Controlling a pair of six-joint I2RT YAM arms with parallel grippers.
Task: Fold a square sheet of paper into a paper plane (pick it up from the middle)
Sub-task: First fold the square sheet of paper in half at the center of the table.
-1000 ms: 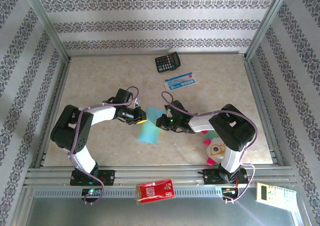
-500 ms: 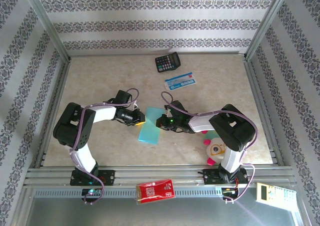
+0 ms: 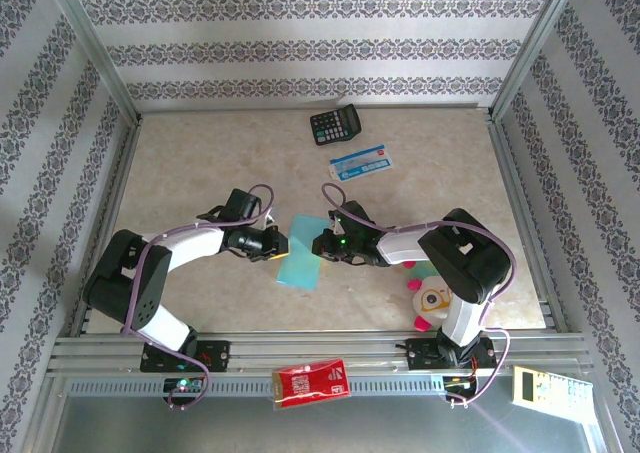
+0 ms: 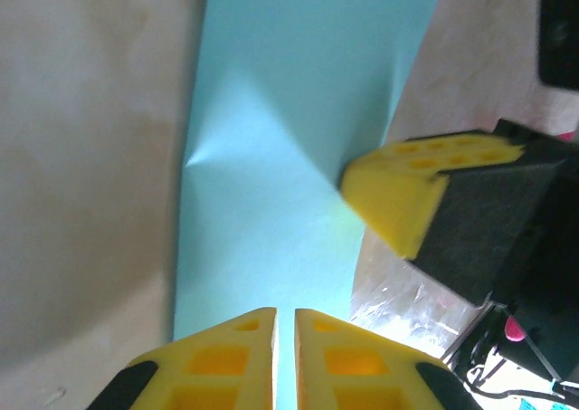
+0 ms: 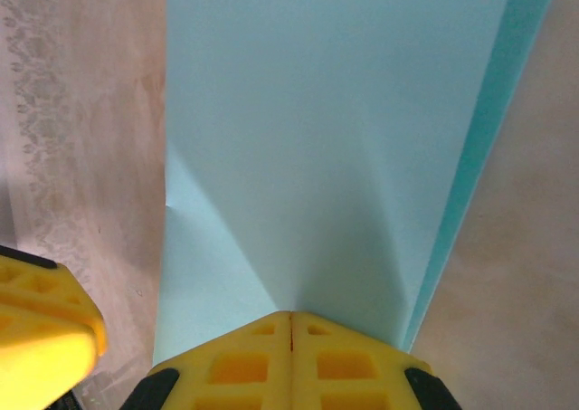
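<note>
Left hand (image 4: pixel 285 315) above turquoise paper (image 4: pixel 289 93)

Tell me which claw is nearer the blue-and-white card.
Right. The right claw is at the right edge of the paper, on the near side of the card; the left claw is at the left edge, farther sideways.

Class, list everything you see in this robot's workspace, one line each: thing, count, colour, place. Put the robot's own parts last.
paper: one, light turquoise, creased, table centre between the grippers
calculator: one, black, table's far edge
card: one, blue and white, just in front of the calculator
toy: one, white, pink and yellow, beside the right arm
packet: one, red, front rail
keypad: one, pale, near right corner
table: one, beige marbled
left arm, right arm: black and white, near edge
left gripper: yellow, slightly open above paper
right gripper: yellow, shut on paper
</note>
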